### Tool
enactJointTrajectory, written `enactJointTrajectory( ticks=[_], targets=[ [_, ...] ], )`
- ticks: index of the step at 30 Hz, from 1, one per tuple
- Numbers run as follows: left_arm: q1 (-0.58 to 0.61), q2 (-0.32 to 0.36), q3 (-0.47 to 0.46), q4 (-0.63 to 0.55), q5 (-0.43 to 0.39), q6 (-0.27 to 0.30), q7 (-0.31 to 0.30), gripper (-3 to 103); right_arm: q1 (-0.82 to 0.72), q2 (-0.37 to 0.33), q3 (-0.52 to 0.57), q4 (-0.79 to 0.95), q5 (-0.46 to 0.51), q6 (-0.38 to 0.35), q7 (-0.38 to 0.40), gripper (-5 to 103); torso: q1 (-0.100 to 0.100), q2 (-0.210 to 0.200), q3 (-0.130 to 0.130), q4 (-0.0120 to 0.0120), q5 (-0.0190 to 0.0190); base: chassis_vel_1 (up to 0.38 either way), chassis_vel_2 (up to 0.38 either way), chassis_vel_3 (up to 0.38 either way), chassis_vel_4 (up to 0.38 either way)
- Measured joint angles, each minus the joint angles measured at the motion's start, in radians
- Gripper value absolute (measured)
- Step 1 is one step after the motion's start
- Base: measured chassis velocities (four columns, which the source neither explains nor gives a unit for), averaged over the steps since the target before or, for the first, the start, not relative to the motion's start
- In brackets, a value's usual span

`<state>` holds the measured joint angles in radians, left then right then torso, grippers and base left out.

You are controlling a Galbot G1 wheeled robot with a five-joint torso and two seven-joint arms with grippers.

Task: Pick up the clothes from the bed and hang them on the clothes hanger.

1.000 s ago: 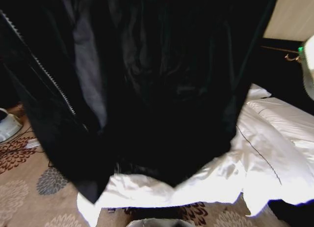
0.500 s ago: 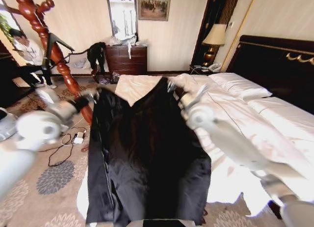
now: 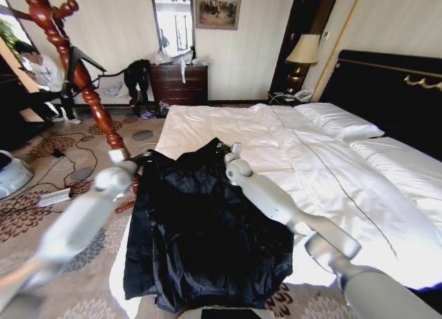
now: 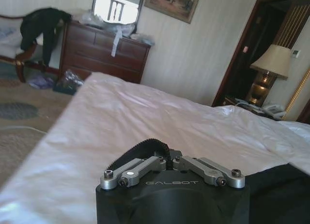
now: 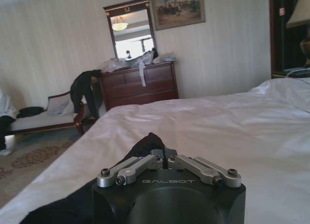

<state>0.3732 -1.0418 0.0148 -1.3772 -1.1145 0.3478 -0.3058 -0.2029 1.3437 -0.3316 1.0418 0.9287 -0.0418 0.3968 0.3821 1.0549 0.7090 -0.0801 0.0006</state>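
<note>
Head view, progress: the clothes (image 3: 207, 243) lie spread flat over the near corner of the bed (image 3: 324, 174), hem drooping over the edge toward the carpet. None of it hangs on the clothes hanger (image 3: 65, 63), which stands well apart, beyond the bed's left side. By my reading the clothes have already been lifted and are now being laid down; only letting go is left to do.

Head view, left arm: it reaches forward and low from the near left, and the left gripper (image 3: 141, 160) sits at the garment's far left corner, by the bed edge.

Head view, right arm: it stretches from the near right across the cloth, elbow low, with the right gripper (image 3: 231, 153) at the garment's far right corner. The two grippers flank the top edge, near each other.

Left wrist view, claw: the left gripper (image 4: 172, 158) has its linkage folded inward and a ridge of black fabric with zipper teeth rises between the fingers; I judge it clenched on the clothes. White sheet runs ahead toward a dark dresser (image 4: 104, 52) at the wall.

Right wrist view, claw: the right gripper (image 5: 167, 158) shows the same folded linkage, with a peak of black cloth pinched at the tips; it appears clamped on the garment, low over the sheet.
</note>
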Motion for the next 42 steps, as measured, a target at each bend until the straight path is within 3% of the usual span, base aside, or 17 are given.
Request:
enactJointTrajectory(
  ticks=[1, 3, 6, 11, 18, 20, 22, 24, 26, 28, 31, 32, 35, 36, 39, 40, 42],
  targets=[
    [-0.012, -0.053, 0.006, 0.039, 0.012, 0.0, -0.015, 0, 0.0, 0.016, 0.0, -0.031, -0.006, 0.008, -0.007, 0, 0.0, 0.0, 0.0, 0.0, -0.0001, 0.0, 0.0, 0.0, 0.0],
    [-0.013, -0.066, 0.006, 0.051, 0.017, 0.0, -0.017, 0, -0.002, 0.02, 0.0, -0.038, -0.006, 0.009, -0.007, 0, 0.0, 0.0, 0.0, 0.0002, -0.0001, 0.0, 0.0, 0.0, 0.0],
    [-0.007, -0.135, 0.002, 0.149, 0.085, 0.0, -0.023, 0, -0.033, 0.035, 0.002, -0.05, -0.013, 0.01, 0.006, 0, 0.0, 0.0, 0.0, 0.0033, -0.0007, 0.0, 0.0, 0.0, 0.0],
    [0.032, -0.139, -0.002, 0.187, 0.124, 0.0, -0.022, 0, -0.071, 0.029, 0.006, -0.047, -0.03, 0.037, -0.011, 0, 0.0, 0.0, 0.0, 0.0016, -0.0005, 0.0, 0.0, 0.0, 0.0],
    [0.08, -0.139, -0.006, 0.165, 0.117, 0.007, -0.042, -1, -0.105, 0.023, 0.003, -0.02, -0.034, 0.047, -0.034, -1, 0.0, 0.0, 0.0, 0.0025, -0.0007, 0.0, 0.0, 0.0, 0.0],
    [0.092, -0.135, -0.01, 0.136, 0.101, 0.016, -0.052, 9, -0.115, 0.016, 0.003, 0.022, 0.017, 0.023, -0.033, 9, 0.0, 0.0, 0.0, 0.002, -0.0007, 0.0, 0.0, 0.0, 0.0],
    [0.109, -0.115, -0.025, 0.081, 0.058, 0.043, -0.072, 20, -0.132, -0.004, 0.014, 0.119, 0.146, -0.036, -0.013, 20, 0.0, 0.0, 0.0, 0.002, -0.0006, 0.0, 0.0, 0.0, 0.0],
    [0.115, -0.106, -0.032, 0.056, 0.038, 0.057, -0.081, 20, -0.139, -0.014, 0.022, 0.159, 0.201, -0.056, -0.006, 20, 0.0, 0.0, 0.0, 0.0021, -0.0006, 0.0, 0.0, 0.0, 0.0],
    [0.138, -0.062, -0.062, -0.036, -0.037, 0.144, -0.121, 31, -0.159, -0.05, 0.062, 0.283, 0.369, -0.126, 0.044, 32, -0.001, 0.0, 0.0, 0.0026, -0.0007, 0.0, 0.0, 0.0, 0.0],
    [0.142, -0.052, -0.066, -0.054, -0.048, 0.156, -0.128, 36, -0.162, -0.06, 0.072, 0.309, 0.401, -0.139, 0.063, 37, -0.001, 0.0, 0.0, 0.0027, -0.0006, 0.0, 0.0, 0.0, 0.0],
    [0.174, 0.037, -0.096, -0.192, -0.123, 0.203, -0.175, 53, -0.198, -0.171, 0.135, 0.463, 0.478, -0.163, 0.128, 48, 0.0, 0.0, 0.0, 0.0021, -0.0004, 0.0, 0.0, 0.0, 0.0],
    [0.174, 0.037, -0.096, -0.192, -0.123, 0.203, -0.175, 53, -0.198, -0.171, 0.135, 0.463, 0.478, -0.163, 0.128, 48, 0.0, 0.0, 0.0, 0.0021, -0.0004, 0.0, 0.0, 0.0, 0.0],
    [0.228, 0.144, -0.159, -0.334, -0.183, 0.225, -0.214, 64, -0.254, -0.317, 0.213, 0.619, 0.478, -0.14, 0.121, 65, -0.001, 0.0, 0.0, 0.001, -0.0009, 0.0, 0.0, 0.0, 0.0],
    [0.228, 0.144, -0.159, -0.334, -0.183, 0.225, -0.214, 64, -0.254, -0.317, 0.213, 0.619, 0.478, -0.14, 0.121, 65, -0.001, 0.0, 0.0, 0.001, -0.0009, 0.0, 0.0, 0.0, 0.0],
    [0.349, 0.277, -0.313, -0.507, -0.213, 0.204, -0.21, 80, -0.328, -0.42, 0.309, 0.712, 0.356, -0.037, 0.016, 81, -0.001, 0.0, 0.0, 0.0027, -0.0006, 0.0, 0.0, 0.0, 0.0],
    [0.349, 0.277, -0.313, -0.507, -0.213, 0.204, -0.21, 80, -0.328, -0.42, 0.309, 0.712, 0.356, -0.037, 0.016, 81, -0.001, 0.0, 0.0, 0.0027, -0.0006, 0.0, 0.0, 0.0, 0.0],
    [0.466, 0.362, -0.419, -0.597, -0.169, 0.149, -0.183, 90, -0.39, -0.457, 0.406, 0.762, 0.304, 0.015, -0.022, 91, -0.001, 0.0, -0.001, 0.0028, -0.0002, 0.0, 0.0, 0.0, 0.0]
  ],
)
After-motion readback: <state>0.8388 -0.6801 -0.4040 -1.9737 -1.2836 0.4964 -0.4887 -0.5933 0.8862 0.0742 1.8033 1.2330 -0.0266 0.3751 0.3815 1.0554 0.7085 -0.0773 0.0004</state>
